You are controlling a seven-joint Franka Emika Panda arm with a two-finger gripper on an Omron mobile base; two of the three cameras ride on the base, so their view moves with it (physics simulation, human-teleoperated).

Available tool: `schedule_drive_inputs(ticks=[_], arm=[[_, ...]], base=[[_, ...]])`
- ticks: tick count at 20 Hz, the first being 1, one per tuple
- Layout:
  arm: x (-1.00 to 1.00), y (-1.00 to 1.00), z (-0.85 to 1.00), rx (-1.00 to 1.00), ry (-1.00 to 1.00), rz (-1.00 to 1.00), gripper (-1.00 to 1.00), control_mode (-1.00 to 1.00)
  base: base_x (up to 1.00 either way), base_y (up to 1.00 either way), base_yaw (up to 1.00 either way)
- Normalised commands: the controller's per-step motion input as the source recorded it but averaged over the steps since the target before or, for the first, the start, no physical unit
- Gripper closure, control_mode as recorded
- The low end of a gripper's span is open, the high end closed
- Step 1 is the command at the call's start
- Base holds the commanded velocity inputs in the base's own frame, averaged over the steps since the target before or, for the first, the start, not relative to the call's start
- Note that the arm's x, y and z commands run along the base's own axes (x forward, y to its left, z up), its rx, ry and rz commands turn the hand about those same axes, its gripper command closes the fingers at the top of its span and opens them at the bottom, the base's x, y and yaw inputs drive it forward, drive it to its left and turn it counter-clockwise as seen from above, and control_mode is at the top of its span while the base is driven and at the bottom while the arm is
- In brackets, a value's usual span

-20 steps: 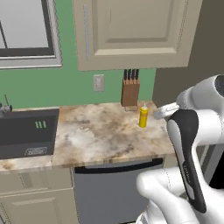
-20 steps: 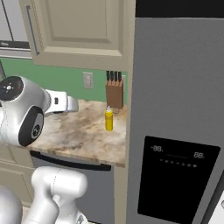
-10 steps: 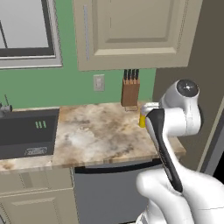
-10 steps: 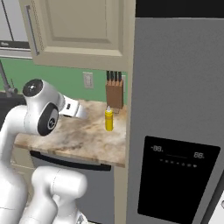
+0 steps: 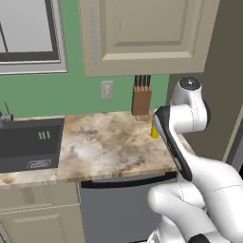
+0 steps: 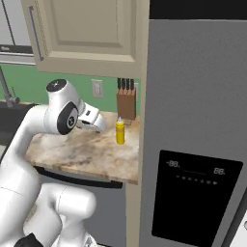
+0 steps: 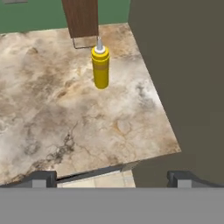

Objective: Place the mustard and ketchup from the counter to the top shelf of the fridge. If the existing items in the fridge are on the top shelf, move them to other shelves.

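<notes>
While the tool (image 7: 112,177) hung above the front edge of the desk (image 7: 57,113) with its jaws spread wide and nothing between them, it pointed toward the mustard (image 7: 100,68), which stood upright well ahead of it. In the hand view the two dark fingertips (image 7: 41,178) sat low and far apart, and the yellow bottle lay above the middle of the gap, slightly left of centre. The bottle stood near the back of the marbled slab, just in front of the knife block (image 7: 81,17) and close to the grey side wall of the fridge (image 7: 183,78).

From the right base view the arm's wrist reached out over the desk toward the mustard (image 6: 119,132), with the fridge (image 6: 193,120) shut and its black dispenser panel (image 6: 195,200) facing out. From the left base view the arm hid part of the bottle (image 5: 154,133).

The step in hand looked like the approach to the mustard, with no grasp yet made. The next move would call for carrying the spread jaws forward and down until they straddled the bottle's body, then clenching. The fridge door would also need opening before any placing.
</notes>
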Motion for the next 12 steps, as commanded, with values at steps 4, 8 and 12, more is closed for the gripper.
schedule_drive_inputs(ticks=[4, 8, 12], arm=[[0.62, -0.08, -0.16, 0.0, 0.09, -0.08, -1.0, -1.0], [0.48, -0.01, -0.14, 0.0, 0.04, -0.06, -1.0, -1.0], [0.38, -0.03, -0.49, 0.0, 0.04, -0.03, -1.0, -1.0]], base=[[0.0, 0.0, 0.0], [0.0, 0.0, 0.0], [0.0, 0.0, 0.0]])
